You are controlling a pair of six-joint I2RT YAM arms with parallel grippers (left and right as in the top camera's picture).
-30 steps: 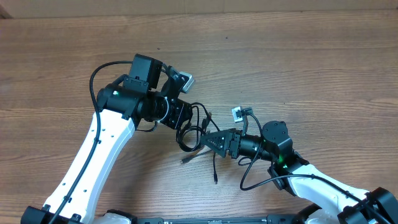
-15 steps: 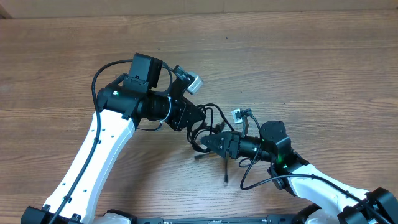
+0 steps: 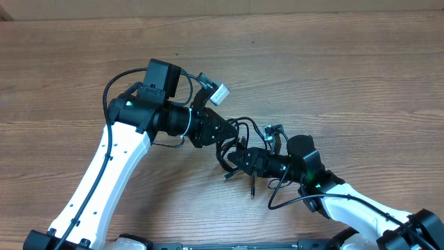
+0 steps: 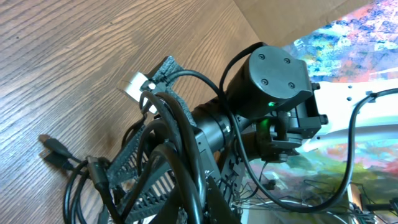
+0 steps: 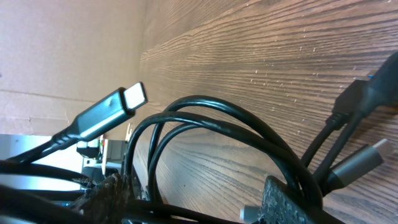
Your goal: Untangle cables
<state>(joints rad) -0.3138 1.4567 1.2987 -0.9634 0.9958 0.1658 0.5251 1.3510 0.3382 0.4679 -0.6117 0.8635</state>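
Cables [image 3: 243, 124] between left end effector [image 3: 223, 137], right end effector [image 3: 238, 159].

Wood-grain bench [image 3: 333, 69], matt and finely pored. The cables [image 5: 273, 149] have smooth, glossy black plastic sheaths. One plug tip [image 5: 134, 95] is bare silvery metal with a satin sheen, on a smooth grey shell. Arm shells [image 3: 104, 173]: glossy white plastic. Joint housing [image 4: 267, 74]: matt black.
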